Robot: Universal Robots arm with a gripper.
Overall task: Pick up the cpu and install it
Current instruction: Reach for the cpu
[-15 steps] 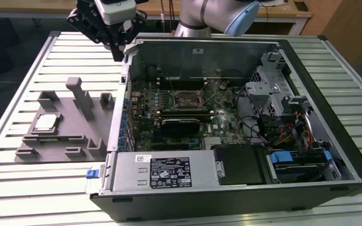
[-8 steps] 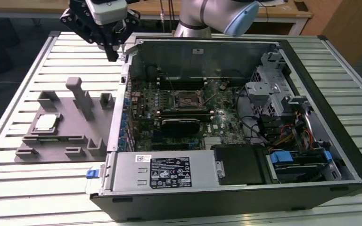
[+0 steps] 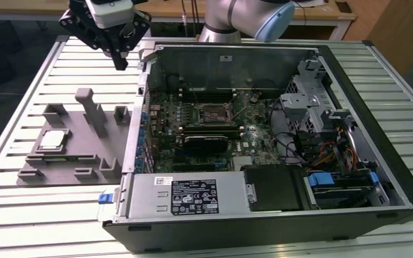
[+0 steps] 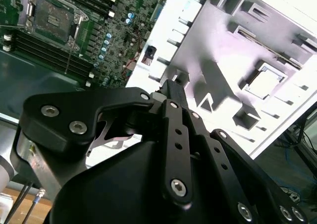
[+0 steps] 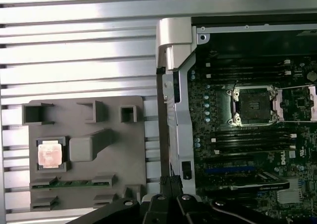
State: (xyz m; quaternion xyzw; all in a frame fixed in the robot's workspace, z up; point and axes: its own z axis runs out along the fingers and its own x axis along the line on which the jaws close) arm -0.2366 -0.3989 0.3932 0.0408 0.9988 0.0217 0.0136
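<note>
Slatted metal table (image 3: 41, 220) carries everything. Above it the gripper (image 3: 121, 64) hangs with jaws together, holding nothing, near one corner of the open computer case (image 3: 264, 236). Well apart from the gripper, the cpu (image 3: 52, 140) lies flat in a recess of the grey holder (image 3: 70, 161) beside the case.

An open computer case (image 3: 264, 232) lies on the slatted metal surface (image 3: 56, 215), one corner almost under the claw (image 3: 121, 64), and the rest of it spreads off to the exterior view's right of the claw. Inside it are a green motherboard (image 3: 170, 107) with a square socket frame (image 3: 214, 113) at its middle, and, at the case's near edge in the exterior view, a grey power supply box (image 3: 185, 196) with a white label. Below the claw, toward the exterior view's left, a grey slotted fixture (image 3: 63, 164) lies beside the case.
</note>
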